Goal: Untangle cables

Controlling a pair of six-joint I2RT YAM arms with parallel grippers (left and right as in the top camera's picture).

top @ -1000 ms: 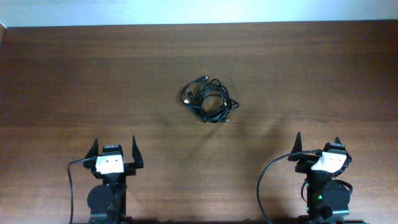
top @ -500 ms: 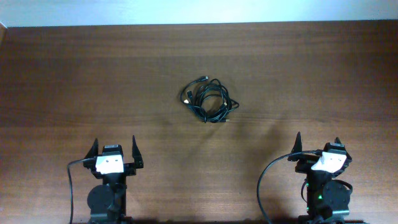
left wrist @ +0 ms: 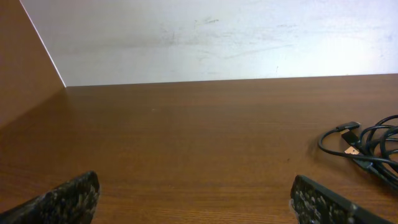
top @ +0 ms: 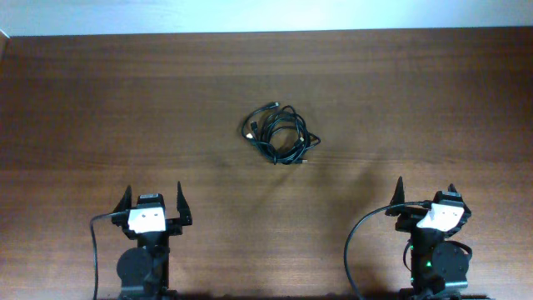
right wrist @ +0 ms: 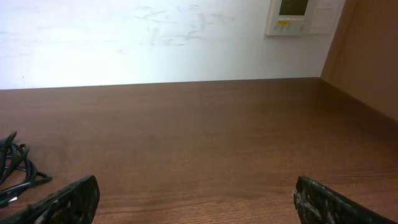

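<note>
Black cables (top: 280,133) lie bundled centrally; left claw (top: 154,192) and right claw (top: 425,185), wide open and empty, should each pinch separate outer loops.

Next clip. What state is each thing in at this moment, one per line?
cables: one tangled bundle, lying flat on the table, untouched.
left tool: open, empty, near the table's front edge, well apart from the cables.
right tool: open, empty, near the front edge, well apart from the cables.
</note>
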